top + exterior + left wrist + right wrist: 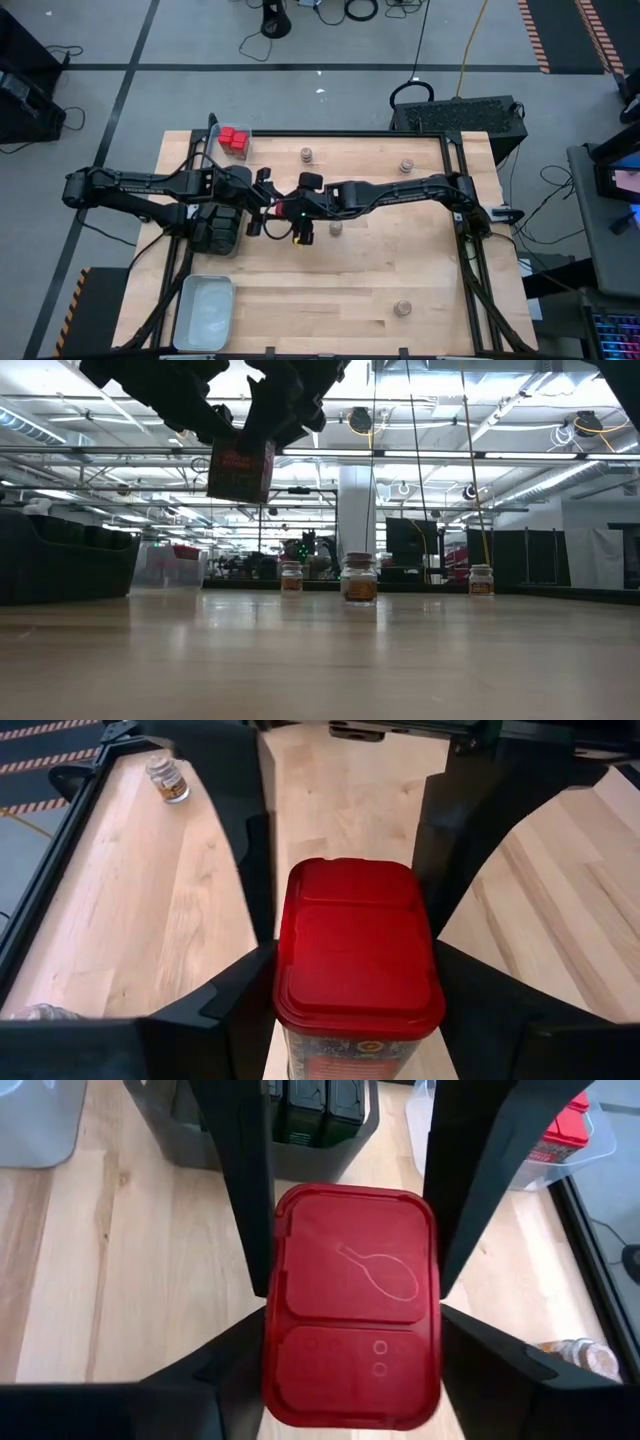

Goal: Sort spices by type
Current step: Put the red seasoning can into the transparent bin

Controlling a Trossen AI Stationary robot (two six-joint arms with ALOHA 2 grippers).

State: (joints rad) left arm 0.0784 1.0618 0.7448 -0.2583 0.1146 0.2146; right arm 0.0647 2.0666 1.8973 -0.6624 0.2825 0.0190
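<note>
A red boxy tin (pixel 240 470) hangs upright, lid up, high above the table's middle (pixel 284 206). My left gripper (pixel 355 960) comes at it from the table's left and my right gripper (pixel 352 1320) from the right, tips meeting, the left shut on the tin, the right opening to let it go. Each wrist view looks down on the red lid (pixel 350 1300), with the other arm's fingers behind it. Round tan-lidded jars stand on their bases on the wood (pixel 306 154) (pixel 406 165) (pixel 336 228) (pixel 403 308). My left gripper has the red tin between its two fingers, one on each long side (pixel 282 955), just under the lid's rim. The fingers slant down from the table's left. The tin stays upright and clear of the table. My right gripper flanks the same tin from the opposite end, a finger beside each long side (pixel 268 1320) at about mid-length. It slants down from the table's right. The lid hides the pads below the rim.
A clear tray (pixel 248 135) with red tins sits at the far left. A dark tray (pixel 215 228) of black-green tins lies under my left arm. A pale tray (pixel 205 310) stands near the front left. Bare wood lies to the right and front.
</note>
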